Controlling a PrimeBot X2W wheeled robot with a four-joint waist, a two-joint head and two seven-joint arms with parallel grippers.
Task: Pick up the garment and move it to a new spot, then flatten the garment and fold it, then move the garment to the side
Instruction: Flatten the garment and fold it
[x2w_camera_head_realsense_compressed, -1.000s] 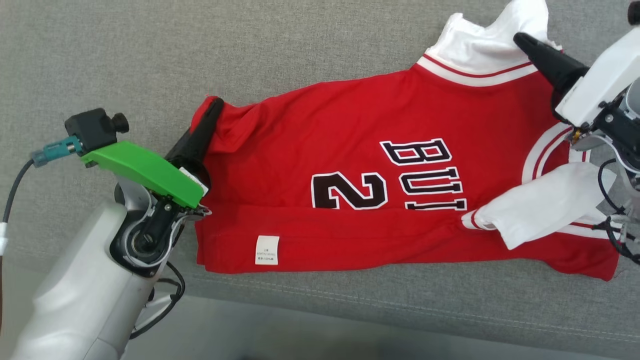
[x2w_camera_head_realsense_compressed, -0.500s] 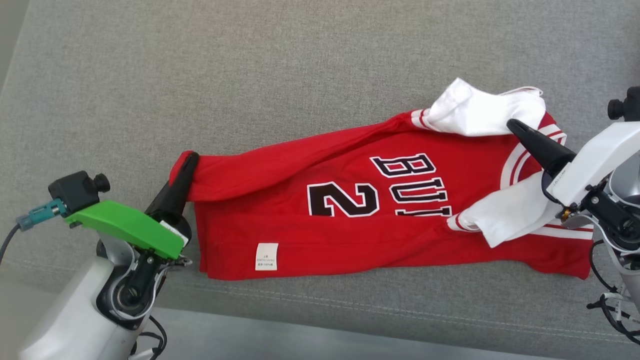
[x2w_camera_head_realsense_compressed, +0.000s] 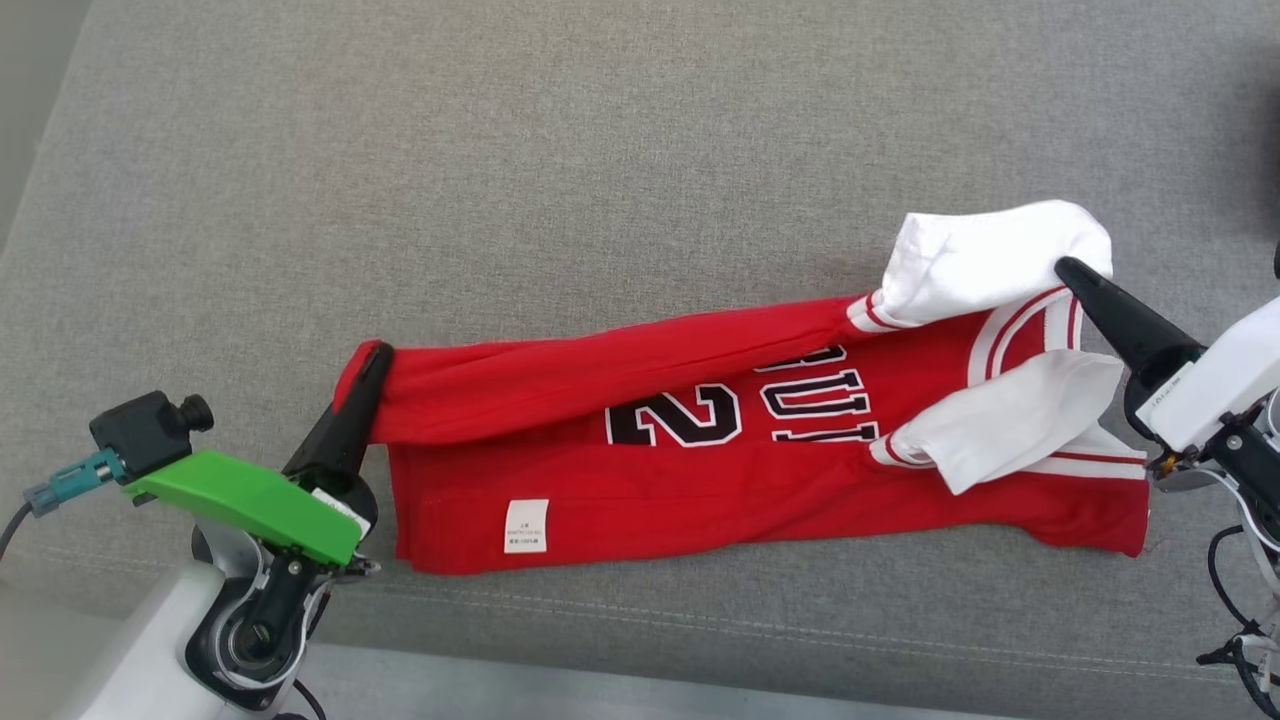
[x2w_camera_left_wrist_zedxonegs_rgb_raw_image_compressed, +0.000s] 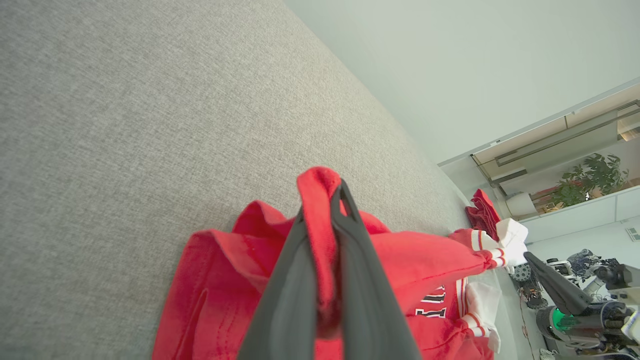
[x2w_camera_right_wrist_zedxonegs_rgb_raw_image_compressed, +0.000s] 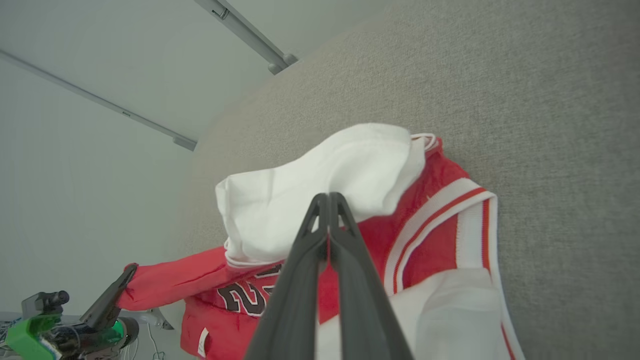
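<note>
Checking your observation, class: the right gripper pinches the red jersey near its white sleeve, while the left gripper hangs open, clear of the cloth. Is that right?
No: the left gripper is shut on a red corner of the jersey, as the left wrist view shows. The rest stands.

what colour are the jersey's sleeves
White sleeves with red-striped armholes, on a red jersey; clearest in the head view.

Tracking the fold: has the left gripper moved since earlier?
Yes: the left gripper came toward the grey sofa's stitched seam, folding the red jersey over its printed number.
</note>
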